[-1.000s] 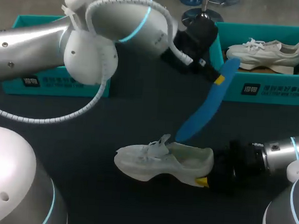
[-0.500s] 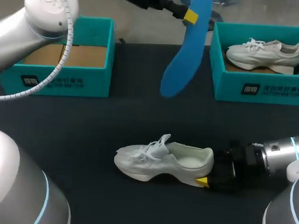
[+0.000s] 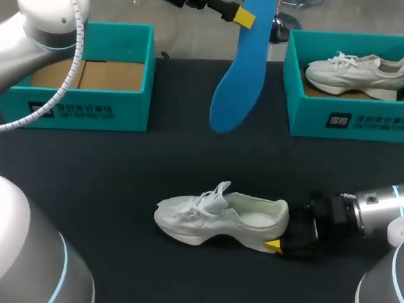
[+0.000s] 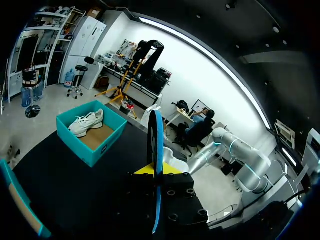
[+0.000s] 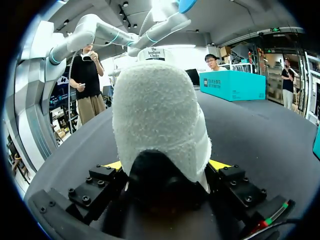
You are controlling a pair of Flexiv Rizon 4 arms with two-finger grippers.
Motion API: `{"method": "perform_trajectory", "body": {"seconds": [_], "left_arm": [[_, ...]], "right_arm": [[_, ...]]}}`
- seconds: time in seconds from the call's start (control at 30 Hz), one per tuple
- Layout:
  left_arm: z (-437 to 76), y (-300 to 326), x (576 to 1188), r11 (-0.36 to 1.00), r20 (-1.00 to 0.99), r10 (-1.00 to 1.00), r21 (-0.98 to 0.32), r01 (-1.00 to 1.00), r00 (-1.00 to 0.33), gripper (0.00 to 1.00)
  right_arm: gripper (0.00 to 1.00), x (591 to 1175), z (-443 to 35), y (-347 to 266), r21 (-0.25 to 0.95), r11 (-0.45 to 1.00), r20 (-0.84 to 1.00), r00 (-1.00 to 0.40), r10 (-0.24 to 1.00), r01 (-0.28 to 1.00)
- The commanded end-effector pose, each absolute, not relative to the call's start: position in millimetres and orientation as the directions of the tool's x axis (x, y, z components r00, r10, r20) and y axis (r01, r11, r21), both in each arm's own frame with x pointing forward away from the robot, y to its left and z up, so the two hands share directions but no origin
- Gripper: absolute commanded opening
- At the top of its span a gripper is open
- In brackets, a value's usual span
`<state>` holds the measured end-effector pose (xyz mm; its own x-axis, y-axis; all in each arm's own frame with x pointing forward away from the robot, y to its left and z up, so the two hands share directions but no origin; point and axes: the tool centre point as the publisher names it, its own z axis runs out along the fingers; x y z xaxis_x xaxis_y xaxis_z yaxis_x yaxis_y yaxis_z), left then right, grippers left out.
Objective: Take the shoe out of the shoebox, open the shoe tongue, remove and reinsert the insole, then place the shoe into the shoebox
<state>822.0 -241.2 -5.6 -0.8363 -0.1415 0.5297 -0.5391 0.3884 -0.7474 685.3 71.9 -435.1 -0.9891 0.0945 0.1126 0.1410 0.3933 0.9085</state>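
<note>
Above the surface (image 3: 104,180), our left jaws clench one end of the blue insole (image 3: 238,71) and it hangs down between the two boxes. Near us the white shoe (image 3: 218,218) stands on its sole, toe toward our left, with our right jaws grasping its heel from both sides. We see bare cardboard inside the left box (image 3: 81,110) and a second shoe (image 3: 358,70) inside the right box (image 3: 354,123).

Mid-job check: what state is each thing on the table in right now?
insole: in the air, hanging from left gripper.
shoe: upright on table, heel clamped in right gripper.
left shoebox: open, no shoe seen.
right shoebox: open, holds second shoe.
</note>
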Motion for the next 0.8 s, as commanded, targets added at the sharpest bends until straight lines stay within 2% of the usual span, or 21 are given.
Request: {"method": "perform_trajectory", "body": {"seconds": [0.03,0.43,0.8], "left_arm": [[-6.5,-241.0,822.2,0.388,0.530,-0.139,-0.748,-0.538,-0.837,0.00],[-6.5,-241.0,822.2,0.388,0.530,-0.139,-0.748,-0.538,-0.837,0.00],[1.1,-214.7,864.3,0.304,0.647,-0.075,-0.710,-0.636,-0.759,0.00]], "right_arm": [[0.00,683.1,-442.9,72.1,0.907,0.396,0.114,-0.989,0.095,0.143],[0.00,683.1,-442.9,72.1,0.907,0.396,0.114,-0.989,0.095,0.143],[0.00,683.1,-442.9,72.1,0.907,0.396,0.114,-0.989,0.095,0.143]]}}
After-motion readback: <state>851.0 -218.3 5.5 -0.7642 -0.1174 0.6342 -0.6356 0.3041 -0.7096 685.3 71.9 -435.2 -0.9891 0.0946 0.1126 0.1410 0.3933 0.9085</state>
